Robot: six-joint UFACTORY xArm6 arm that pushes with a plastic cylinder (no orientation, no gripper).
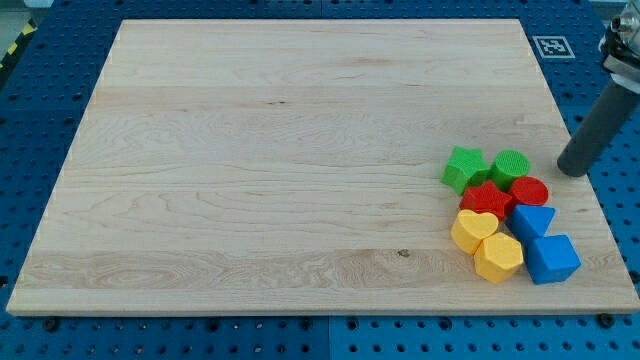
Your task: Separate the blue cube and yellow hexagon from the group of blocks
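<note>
The blocks sit in one tight group at the board's lower right. The blue cube [551, 259] is at the group's lower right corner, touching the yellow hexagon [498, 258] on its left. A blue triangle [532, 220] lies just above the cube. A yellow heart [474, 229] touches the hexagon's upper left. A red star [487, 199] and a red cylinder [529, 191] sit in the middle. A green star [464, 168] and a green cylinder [510, 165] are at the top. My tip [571, 172] rests at the board's right edge, up and right of the red cylinder, apart from all blocks.
The wooden board [300, 160] lies on a blue pegboard table [40, 120]. A white fiducial tag [551, 46] sits just off the board's top right corner. The board's right edge runs close beside the blue cube.
</note>
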